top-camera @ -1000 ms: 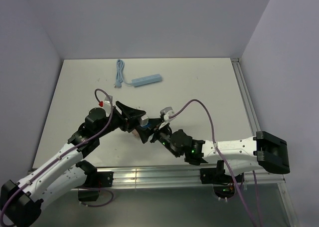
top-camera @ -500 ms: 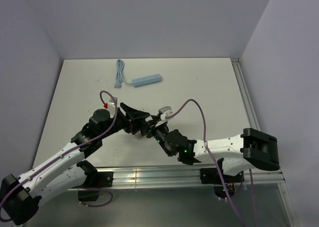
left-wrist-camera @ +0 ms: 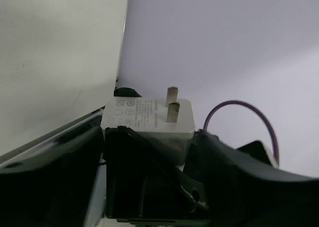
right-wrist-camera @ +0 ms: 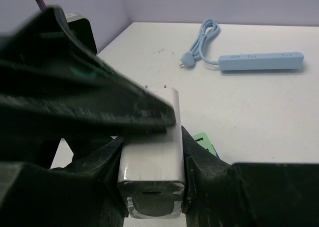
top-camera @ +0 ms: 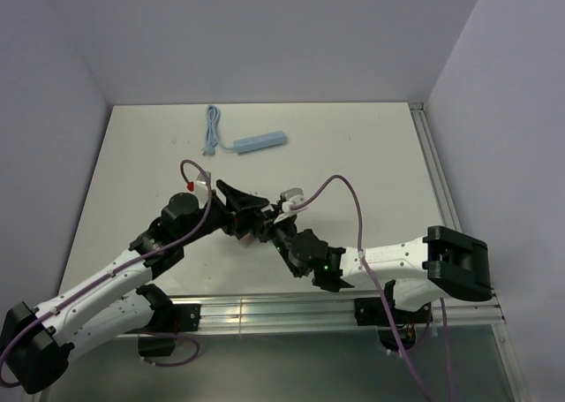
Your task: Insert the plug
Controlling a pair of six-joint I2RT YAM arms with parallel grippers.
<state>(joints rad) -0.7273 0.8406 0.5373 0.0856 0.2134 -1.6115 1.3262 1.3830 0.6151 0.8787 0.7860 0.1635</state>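
A white plug (right-wrist-camera: 149, 159) with two metal prongs (left-wrist-camera: 172, 105) is held over the middle of the table (top-camera: 353, 146). My right gripper (right-wrist-camera: 152, 152) is shut on it, with a finger pressed on each side. My left gripper (left-wrist-camera: 149, 137) is open. Its jaws stand on either side of the plug (left-wrist-camera: 149, 118), and one finger (right-wrist-camera: 99, 102) lies across the plug's top. In the top view the two grippers meet around the plug (top-camera: 260, 227). A light blue power strip (top-camera: 260, 142) lies at the far side of the table.
The strip's blue cable (top-camera: 210, 128) is coiled at its left end. A small green piece (right-wrist-camera: 204, 143) lies on the table under my right gripper. A metal rail (top-camera: 437, 172) runs along the table's right edge, and walls close off the back and sides.
My right gripper has moved in to the left and shut on the plug. My left gripper has opened wider around it.
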